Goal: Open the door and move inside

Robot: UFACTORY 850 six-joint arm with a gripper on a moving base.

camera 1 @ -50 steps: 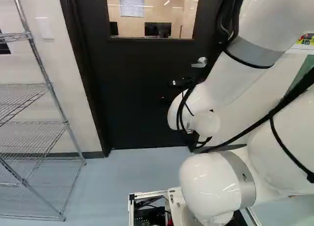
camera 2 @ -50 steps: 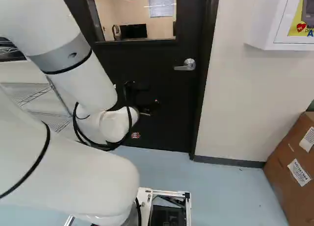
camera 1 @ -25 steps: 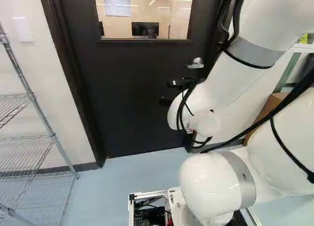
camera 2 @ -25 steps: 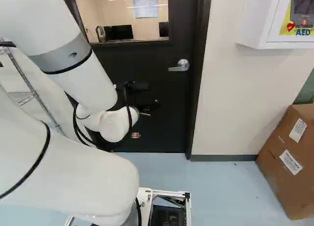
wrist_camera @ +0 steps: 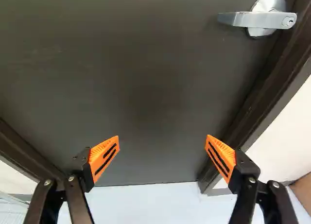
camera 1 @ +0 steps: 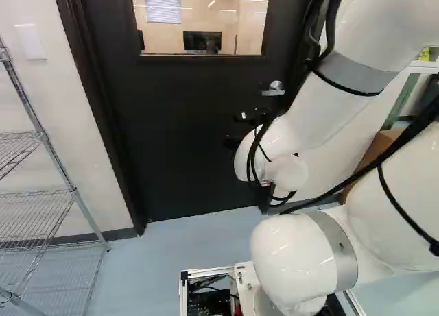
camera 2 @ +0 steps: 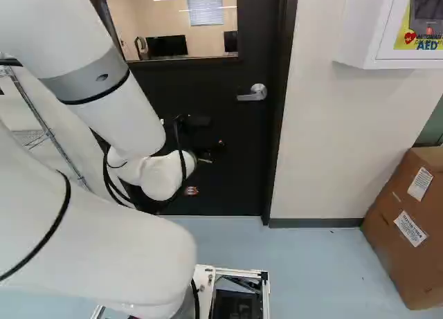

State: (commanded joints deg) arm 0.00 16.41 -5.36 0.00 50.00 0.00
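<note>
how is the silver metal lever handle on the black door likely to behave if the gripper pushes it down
The silver metal lever handle will probably feel stiff, as it looks like a solid bar. It likely pivots at its round silver plate rather than bending. Its smooth, shiny surface could be slippery.

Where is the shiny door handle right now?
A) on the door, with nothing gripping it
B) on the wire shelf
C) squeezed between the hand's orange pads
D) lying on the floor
A: the handle sits on the closed door, away from the wide-open hand.
</note>
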